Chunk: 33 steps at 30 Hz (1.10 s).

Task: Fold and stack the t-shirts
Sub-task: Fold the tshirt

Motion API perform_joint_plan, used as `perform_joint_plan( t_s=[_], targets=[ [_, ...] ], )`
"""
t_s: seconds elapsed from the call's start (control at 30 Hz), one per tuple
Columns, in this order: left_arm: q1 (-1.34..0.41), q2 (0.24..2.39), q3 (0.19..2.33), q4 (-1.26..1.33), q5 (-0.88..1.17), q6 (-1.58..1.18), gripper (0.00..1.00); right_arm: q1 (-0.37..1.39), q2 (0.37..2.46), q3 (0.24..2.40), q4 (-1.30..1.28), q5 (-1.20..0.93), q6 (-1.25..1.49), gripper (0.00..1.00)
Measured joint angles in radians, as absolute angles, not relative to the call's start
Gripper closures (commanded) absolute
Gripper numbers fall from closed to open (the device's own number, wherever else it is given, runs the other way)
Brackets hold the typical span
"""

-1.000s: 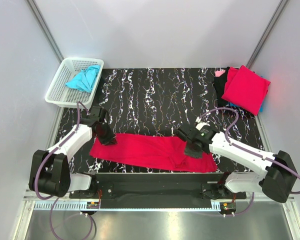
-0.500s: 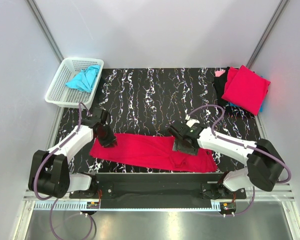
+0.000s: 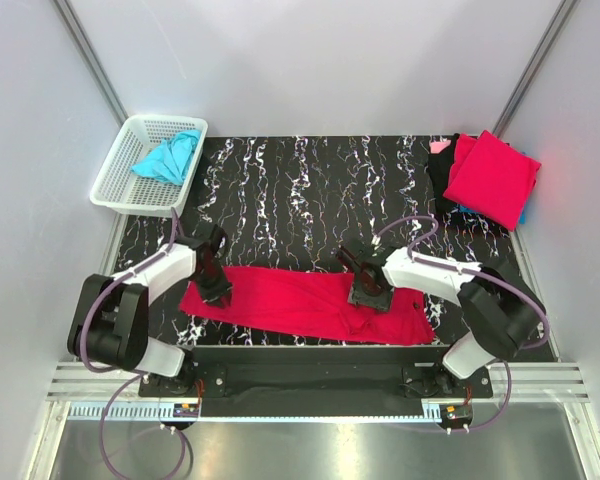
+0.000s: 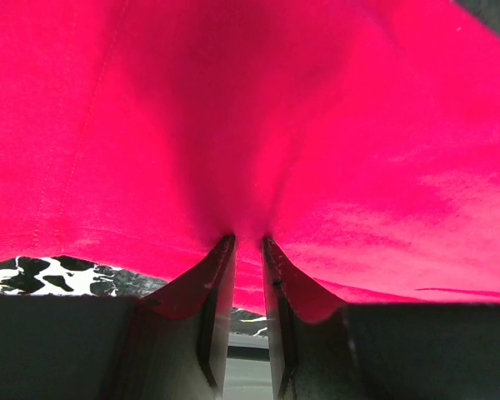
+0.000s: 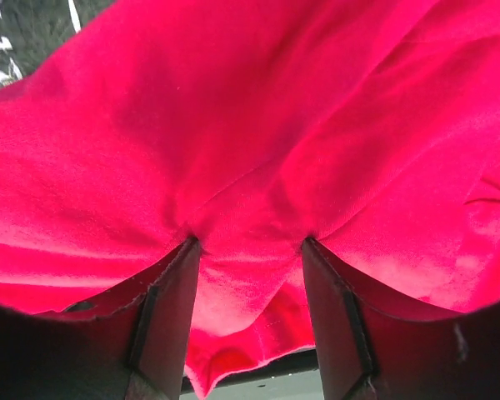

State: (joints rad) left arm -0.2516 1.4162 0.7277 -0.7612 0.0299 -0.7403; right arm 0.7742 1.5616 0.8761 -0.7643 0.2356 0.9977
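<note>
Seen from above, a black table (image 3: pixel 310 190) veined with white fills the middle of the view, with two robot arms mounted along its 6 o'clock edge. A red shirt (image 3: pixel 290 300), folded into a long narrow band, lies flat across the 6 o'clock side of the table, running from 8 o'clock to 4 o'clock, and is rumpled near its 4 o'clock end.

The left gripper (image 3: pixel 217 290) sits on the band's 8 o'clock end. In its wrist view, its fingers (image 4: pixel 212 283) are almost together, with the red cloth lying flat beneath them, so it is pressing on the red shirt, not visibly grasping it.

The right gripper (image 3: pixel 368 298) presses down on the band toward its 4 o'clock end, just beside the rumpled part. In its wrist view, its fingers (image 5: pixel 171 308) stand well apart, with red cloth bunched loosely in the gap and puckering at both tips. Whether the cloth is clamped or only pressed on cannot be told.

A white lattice basket (image 3: pixel 115 185) sits at the table's 10 o'clock corner with a crumpled turquoise shirt (image 3: pixel 167 157) inside it. At the 2 o'clock corner is a stack (image 3: pixel 492 178) of folded shirts, with a red one on top and black, pink and blue edges showing beneath it.
</note>
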Motion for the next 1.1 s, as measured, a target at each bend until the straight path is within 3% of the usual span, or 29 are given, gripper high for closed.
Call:
perform_joint_plan(
  t_s=[0.47, 1.1],
  targets=[
    [-0.260, 1.561, 0.836, -0.842, 0.031, -0.723, 0.77, 0.599, 1.707, 1.021, -0.768, 0.136, 0.872, 0.38],
    [-0.426, 1.564, 0.840, -0.839, 0.035, -0.752, 0.78, 0.411, 2.172, 1.681, -0.825, 0.032, 0.554, 0.33]
  ],
)
